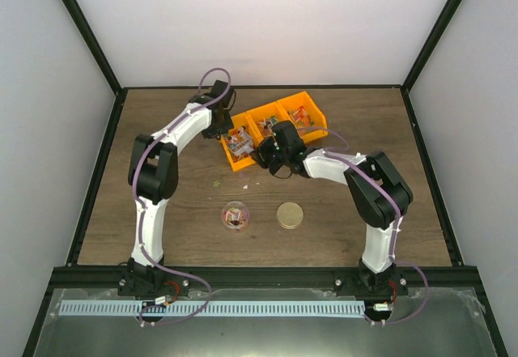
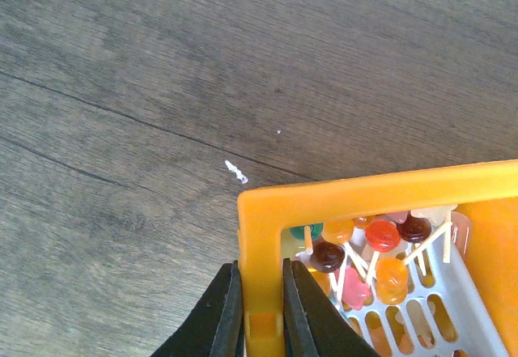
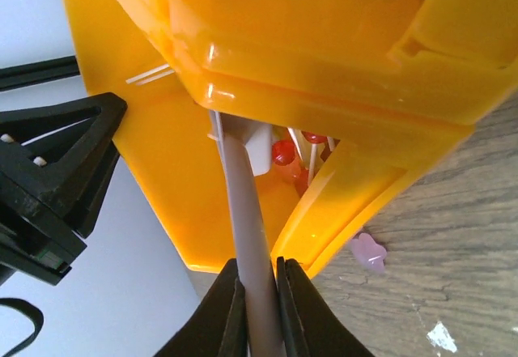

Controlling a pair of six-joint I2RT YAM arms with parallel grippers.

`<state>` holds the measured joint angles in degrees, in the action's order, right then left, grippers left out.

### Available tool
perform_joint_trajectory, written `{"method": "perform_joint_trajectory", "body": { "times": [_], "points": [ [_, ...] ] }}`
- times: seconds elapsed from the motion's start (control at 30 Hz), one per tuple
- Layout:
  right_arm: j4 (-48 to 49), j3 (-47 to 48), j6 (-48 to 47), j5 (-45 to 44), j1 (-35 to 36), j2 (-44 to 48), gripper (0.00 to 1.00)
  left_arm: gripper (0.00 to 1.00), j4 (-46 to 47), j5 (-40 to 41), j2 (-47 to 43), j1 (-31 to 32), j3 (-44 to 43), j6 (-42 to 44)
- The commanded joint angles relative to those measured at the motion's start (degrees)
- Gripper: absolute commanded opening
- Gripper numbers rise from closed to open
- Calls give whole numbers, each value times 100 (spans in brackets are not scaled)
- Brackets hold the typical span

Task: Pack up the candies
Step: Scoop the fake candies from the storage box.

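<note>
Three joined orange bins stand at the back middle of the table. The candies are small lollipop-like sweets in red, orange, brown, pink and green, lying in the left bin on a white slotted scoop. My left gripper is shut on that orange bin's side wall, near its corner. My right gripper is shut on the scoop's pale handle, which reaches into the bin towards red candies. From above, the left gripper and right gripper flank the left bin.
A small clear jar holding a few sweets stands at the table's near middle, with a round gold lid to its right. Loose sweets lie on the wood, and a pink one sits beside the bin.
</note>
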<state>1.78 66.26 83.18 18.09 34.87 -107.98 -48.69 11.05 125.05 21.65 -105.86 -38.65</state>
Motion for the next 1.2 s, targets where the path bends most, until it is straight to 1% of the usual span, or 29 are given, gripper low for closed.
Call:
{"method": "perform_joint_trajectory", "body": {
  "times": [0.0, 0.1, 0.17, 0.27, 0.4, 0.53, 0.67, 0.73, 0.77, 0.83, 0.87, 0.93, 0.97, 1.07, 1.17],
  "points": [
    [751, -603, -392, 195, -81, -36, 1, 4, -561, -609, 133, 170, 23, 376],
    [978, -820, -627, 234, -83, 134, 1, 4, -563, -576, 126, 135, 43, 352],
    [1278, -1060, -707, 220, -84, 345, 1, 4, -554, -593, 124, 74, 80, 331],
    [1438, -1363, -795, 184, -86, 702, 1, 4, -531, -656, 120, 2, 102, 290],
    [1190, -1579, -856, 110, -81, 1121, 1, 4, -502, -631, 112, -37, 73, 279],
    [1138, -1791, -913, 115, -86, 1469, 1, 4, -528, -618, 137, -80, 5, 271],
    [759, -1819, -1297, -188, -79, 1795, 1, 4, -533, -624, 125, -94, 4, 264],
    [631, -1709, -1607, -163, 35, 1663, 1, 4, -499, -629, 120, -91, 26, 247],
    [385, -1557, -1741, -179, 105, 1513, 1, 4, -486, -657, 123, -93, 16, 245],
    [-299, -1354, -1646, -420, 176, 1401, 1, 4, -526, -682, 165, -102, -52, 249],
    [-280, -1455, -1599, -466, 154, 1477, 1, 4, -557, -668, 169, -101, -79, 257],
    [264, -1809, -1654, -448, 79, 1771, 1, 4, -551, -625, 129, -107, -59, 282],
    [318, -1906, -1671, -460, 34, 1874, 1, 4, -546, -606, 117, -114, -43, 292],
    [22, -1827, -1812, -572, -16, 1983, 1, 4, -554, -627, 115, -146, -25, 290],
    [110, -1892, -1799, -458, -45, 1956, 1, 4, -532, -666, 131, -157, -22, 289]
  ]
}}
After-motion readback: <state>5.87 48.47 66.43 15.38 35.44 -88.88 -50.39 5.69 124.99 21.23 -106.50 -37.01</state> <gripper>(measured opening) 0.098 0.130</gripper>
